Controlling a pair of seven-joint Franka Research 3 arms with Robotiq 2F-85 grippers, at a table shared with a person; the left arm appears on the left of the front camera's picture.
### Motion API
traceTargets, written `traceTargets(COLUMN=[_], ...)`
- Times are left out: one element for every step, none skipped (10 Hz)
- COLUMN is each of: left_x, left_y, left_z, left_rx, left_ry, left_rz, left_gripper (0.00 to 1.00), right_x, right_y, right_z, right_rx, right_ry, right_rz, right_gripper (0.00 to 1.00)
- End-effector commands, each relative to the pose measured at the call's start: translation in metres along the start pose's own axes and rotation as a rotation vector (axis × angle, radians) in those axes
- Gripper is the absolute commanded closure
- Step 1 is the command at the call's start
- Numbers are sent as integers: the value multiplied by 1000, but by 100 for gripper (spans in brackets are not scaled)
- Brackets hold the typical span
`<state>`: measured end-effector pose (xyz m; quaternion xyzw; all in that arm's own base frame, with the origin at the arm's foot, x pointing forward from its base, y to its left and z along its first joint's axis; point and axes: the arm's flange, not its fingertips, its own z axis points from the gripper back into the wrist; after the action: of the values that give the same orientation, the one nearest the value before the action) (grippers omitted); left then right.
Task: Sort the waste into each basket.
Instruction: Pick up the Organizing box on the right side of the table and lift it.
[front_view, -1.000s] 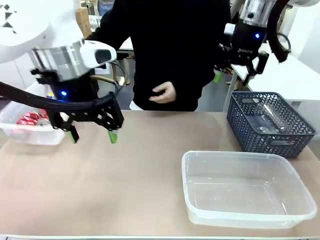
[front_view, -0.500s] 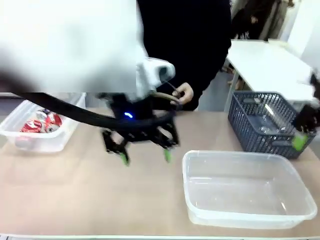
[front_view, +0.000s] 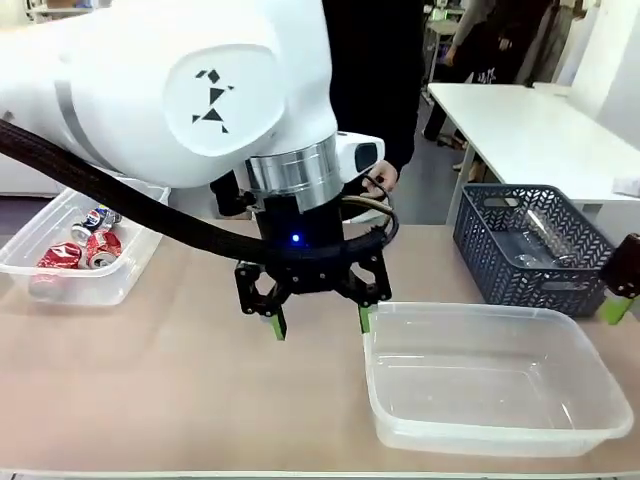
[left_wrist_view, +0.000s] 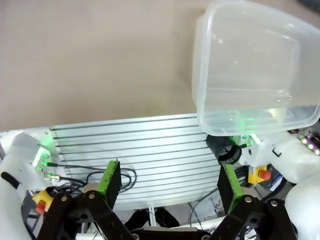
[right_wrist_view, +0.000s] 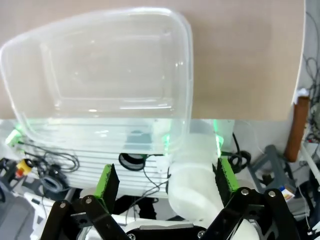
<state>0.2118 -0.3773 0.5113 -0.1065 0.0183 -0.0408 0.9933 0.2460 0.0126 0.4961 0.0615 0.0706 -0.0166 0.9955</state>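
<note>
My left gripper (front_view: 320, 322) hangs open and empty over the table's middle, its right finger just at the left rim of the near clear basket (front_view: 490, 385). In the left wrist view its fingers (left_wrist_view: 109, 177) frame the table's front edge, with that basket (left_wrist_view: 250, 65) at the upper right. A second clear basket (front_view: 60, 275) at the far left holds red cans (front_view: 62, 257) and a blue-and-red can (front_view: 95, 218). My right gripper (right_wrist_view: 166, 179) is open and empty above the near basket's (right_wrist_view: 100, 75) front edge; one of its fingers (front_view: 616, 308) shows at the right border.
A dark lattice basket (front_view: 500, 270) at the right back holds a clear plastic bottle (front_view: 545, 235). A person in black stands across the table, one hand (front_view: 378, 180) just behind my left arm. White tables stand behind to the right.
My left arm has swung from the left side to the table's middle, up to the near basket's rim. The right gripper has come down from high up to the right edge.
</note>
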Motion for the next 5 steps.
traceTargets(left_x=[-3, -5, -4, -1, 3], left_y=[-7, -7, -11, -22, -31], left_z=[-7, -33, -55, -79, -96], left_rx=[4, 18, 28, 44, 70], left_ry=[14, 11, 3, 27, 29], left_rz=[-14, 0, 18, 5, -7], left_gripper=[0, 0, 0, 0, 0], right_x=[-3, 4, 4, 1, 2], right_y=[-2, -2, -10, -18, -21], right_z=[3, -24, -45, -68, -91], right_rx=[6, -2, 26, 35, 69], right_ry=[-14, 59, 102, 143, 160], right_rz=[-1, 6, 1, -29, -41], right_gripper=[0, 0, 0, 0, 0])
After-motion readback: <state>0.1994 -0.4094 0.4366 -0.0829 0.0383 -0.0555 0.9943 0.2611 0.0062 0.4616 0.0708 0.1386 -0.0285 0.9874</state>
